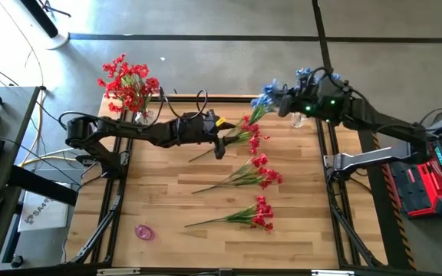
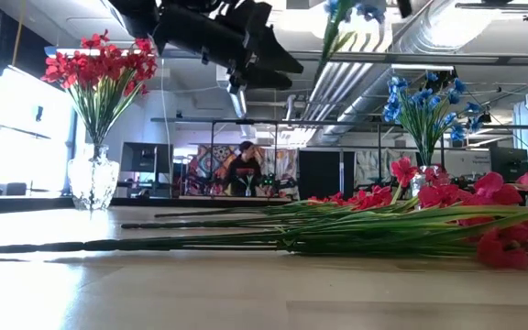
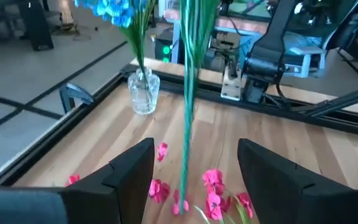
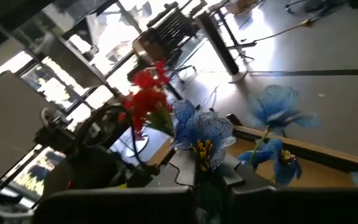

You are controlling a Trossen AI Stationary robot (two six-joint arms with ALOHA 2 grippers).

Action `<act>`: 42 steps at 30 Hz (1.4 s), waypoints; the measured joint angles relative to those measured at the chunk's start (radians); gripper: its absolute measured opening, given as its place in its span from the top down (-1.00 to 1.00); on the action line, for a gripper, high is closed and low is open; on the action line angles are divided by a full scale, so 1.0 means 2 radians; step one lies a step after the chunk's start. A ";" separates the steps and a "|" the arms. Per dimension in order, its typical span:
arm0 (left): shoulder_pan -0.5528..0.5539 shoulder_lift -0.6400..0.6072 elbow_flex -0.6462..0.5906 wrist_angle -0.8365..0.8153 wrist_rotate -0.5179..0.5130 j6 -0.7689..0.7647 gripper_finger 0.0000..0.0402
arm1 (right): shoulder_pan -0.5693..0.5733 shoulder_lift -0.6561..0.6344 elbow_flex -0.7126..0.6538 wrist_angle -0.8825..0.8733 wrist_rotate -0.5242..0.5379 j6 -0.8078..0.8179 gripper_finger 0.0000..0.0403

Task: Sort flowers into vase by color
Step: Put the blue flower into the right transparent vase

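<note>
My right gripper is shut on a light blue flower spray above the table's far right. The spray's green stem hangs down in front of my left gripper, which is open and empty over the table's middle, near the farthest red spray. Three red sprays lie flat on the table, the other two nearer. A glass vase at the far left holds red flowers. A glass vase at the far right holds blue flowers. My right gripper pinches the blue spray's stem just under its blooms between its two fingers. The blooms stand out past the fingers. The stem hangs below, slightly tilted, lifted clear of the table.
A small pink plastic piece lies near the front left of the wooden table. Metal frame rails run along both sides. A person sits far off in the room behind.
</note>
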 joint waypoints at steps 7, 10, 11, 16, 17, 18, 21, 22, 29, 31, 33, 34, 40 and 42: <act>-0.011 0.005 0.000 0.003 0.030 0.009 -0.07 | 0.035 0.039 0.000 0.069 -0.019 -0.010 1.00; -0.019 0.004 0.000 0.004 0.018 0.009 0.05 | 0.042 0.046 0.000 0.075 -0.019 -0.010 1.00; -0.021 0.004 0.000 0.002 0.011 0.010 0.12 | 0.043 0.046 0.000 0.075 -0.019 -0.010 1.00; -0.027 0.004 0.000 0.001 0.002 0.008 0.70 | 0.048 0.044 0.000 0.074 -0.017 -0.011 1.00; -0.027 0.004 0.000 0.000 0.007 0.008 0.83 | 0.048 0.043 0.000 0.074 -0.016 -0.013 1.00; -0.027 0.004 0.000 0.000 0.014 0.006 0.92 | 0.048 0.041 0.000 0.074 -0.016 -0.018 1.00; -0.027 0.004 0.000 0.004 0.017 -0.003 0.95 | 0.048 0.036 0.000 0.074 -0.017 -0.033 0.96; -0.027 0.004 0.000 0.003 0.017 -0.004 0.96 | 0.048 0.033 0.000 0.074 -0.017 -0.036 0.93; -0.027 -0.001 0.000 0.003 0.016 -0.027 1.00 | 0.070 -0.013 0.000 0.131 -0.015 -0.090 0.50; -0.026 -0.004 0.000 0.004 0.016 -0.031 1.00 | 0.081 -0.026 0.000 0.127 0.011 -0.109 0.36; -0.025 -0.008 0.001 0.010 0.016 -0.039 1.00 | 0.090 -0.035 0.000 0.109 0.040 -0.116 0.22; -0.023 -0.011 0.001 0.009 0.016 -0.044 1.00 | 0.095 -0.038 0.000 0.098 0.048 -0.116 0.14; -0.011 -0.035 0.001 0.019 0.014 -0.049 1.00 | 0.139 -0.028 -0.011 0.022 0.063 -0.063 -0.19; -0.007 -0.043 0.001 0.019 0.014 -0.049 1.00 | 0.154 -0.016 -0.029 0.035 0.071 -0.048 -0.24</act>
